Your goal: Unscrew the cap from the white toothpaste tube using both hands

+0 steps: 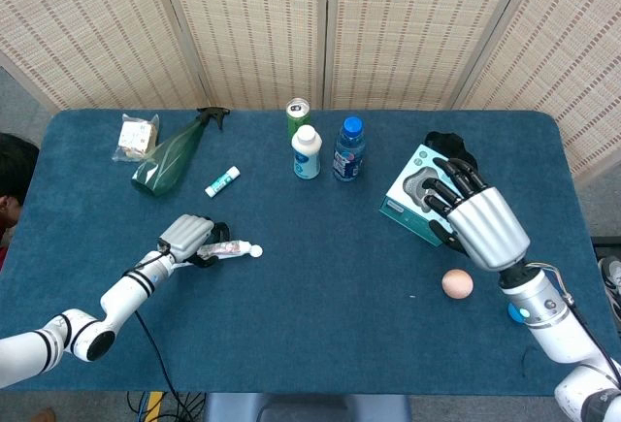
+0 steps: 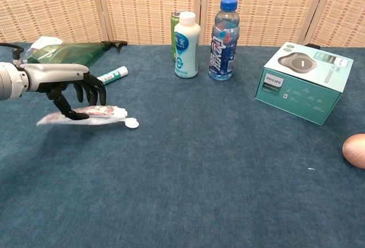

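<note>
The white toothpaste tube (image 1: 225, 249) (image 2: 94, 113) lies on the blue tablecloth at the front left. Its white cap (image 1: 255, 251) (image 2: 132, 124) is at its right end, down on the cloth. My left hand (image 1: 186, 238) (image 2: 65, 82) is arched over the tube's tail half, thumb against the near side and fingers hanging over the far side, holding it loosely. My right hand (image 1: 473, 216) hovers at the right above the teal box (image 1: 408, 199) (image 2: 308, 82), fingers spread and empty, far from the tube.
A white bottle (image 1: 307, 151), a blue-capped bottle (image 1: 348, 150) and a green can (image 1: 297, 112) stand at the back centre. A green spray bottle (image 1: 173, 155), a snack packet (image 1: 137, 137) and a small stick (image 1: 221, 181) lie at the back left. A peach ball (image 1: 457, 283) and a blue ball (image 1: 516, 311) lie at the front right.
</note>
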You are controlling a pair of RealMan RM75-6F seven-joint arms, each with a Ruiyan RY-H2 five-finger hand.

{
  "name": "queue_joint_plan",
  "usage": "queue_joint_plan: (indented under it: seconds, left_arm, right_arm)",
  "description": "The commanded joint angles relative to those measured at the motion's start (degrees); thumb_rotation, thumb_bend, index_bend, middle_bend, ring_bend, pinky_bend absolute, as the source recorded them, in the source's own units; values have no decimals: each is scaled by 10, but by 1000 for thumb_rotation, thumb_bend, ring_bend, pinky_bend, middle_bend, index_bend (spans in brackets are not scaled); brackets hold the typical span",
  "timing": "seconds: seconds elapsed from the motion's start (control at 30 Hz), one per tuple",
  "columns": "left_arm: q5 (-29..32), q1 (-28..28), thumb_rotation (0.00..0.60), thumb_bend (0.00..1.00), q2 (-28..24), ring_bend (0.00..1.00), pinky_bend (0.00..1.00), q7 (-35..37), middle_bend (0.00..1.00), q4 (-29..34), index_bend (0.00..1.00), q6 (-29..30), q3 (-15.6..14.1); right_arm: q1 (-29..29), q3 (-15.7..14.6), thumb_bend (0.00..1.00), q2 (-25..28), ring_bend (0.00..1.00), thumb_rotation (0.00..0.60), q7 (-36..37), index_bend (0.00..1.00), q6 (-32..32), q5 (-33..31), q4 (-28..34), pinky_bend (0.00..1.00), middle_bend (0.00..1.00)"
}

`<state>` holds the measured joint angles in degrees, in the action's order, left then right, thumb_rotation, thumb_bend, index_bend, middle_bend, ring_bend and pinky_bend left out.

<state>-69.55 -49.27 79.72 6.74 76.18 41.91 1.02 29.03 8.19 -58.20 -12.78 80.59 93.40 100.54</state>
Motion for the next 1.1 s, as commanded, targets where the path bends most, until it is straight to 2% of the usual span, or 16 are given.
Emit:
queue_joint_plan:
  seconds: [0.03, 0.3, 0.53, 0.63, 0.73, 0.87, 1.1]
  left_arm:
    - [20, 8, 600, 429, -18, 179, 274, -23, 291, 25, 207, 3, 8]
    - [46, 67, 600, 429, -69, 175, 261, -63, 280, 89, 204, 82, 6]
    - [54, 167, 600, 429, -95, 175, 260, -108, 280, 144, 221, 258, 11]
    - [58, 205, 600, 429, -95, 175, 258, -131, 280, 155, 232, 321, 11]
    - [65, 239, 600, 429, -96, 175, 258, -164, 280, 165, 247, 370, 8]
    - [62, 281, 600, 429, -110, 175, 257, -162, 281, 193, 269, 414, 5]
    - [13, 333, 600, 429, -134, 175, 254, -176, 285, 246, 288, 468, -12]
  right_arm:
    - [-12, -1, 231, 8, 136, 600, 2, 582, 6, -8, -4, 197, 394]
    - [-57, -12, 231, 34, 136, 600, 3, 554, 14, -53, 0, 196, 390]
    - [-109, -31, 231, 64, 136, 600, -17, 310, 18, -105, 28, 196, 344]
    - [-129, -37, 232, 65, 136, 600, -24, 243, 25, -120, 30, 197, 323]
    - [-148, -44, 232, 58, 135, 600, -35, 238, 32, -136, 27, 196, 308]
    - [-172, -53, 232, 43, 131, 600, -32, 238, 45, -143, 16, 196, 306]
    - [-208, -61, 232, 23, 131, 600, -22, 238, 78, -134, 6, 197, 306]
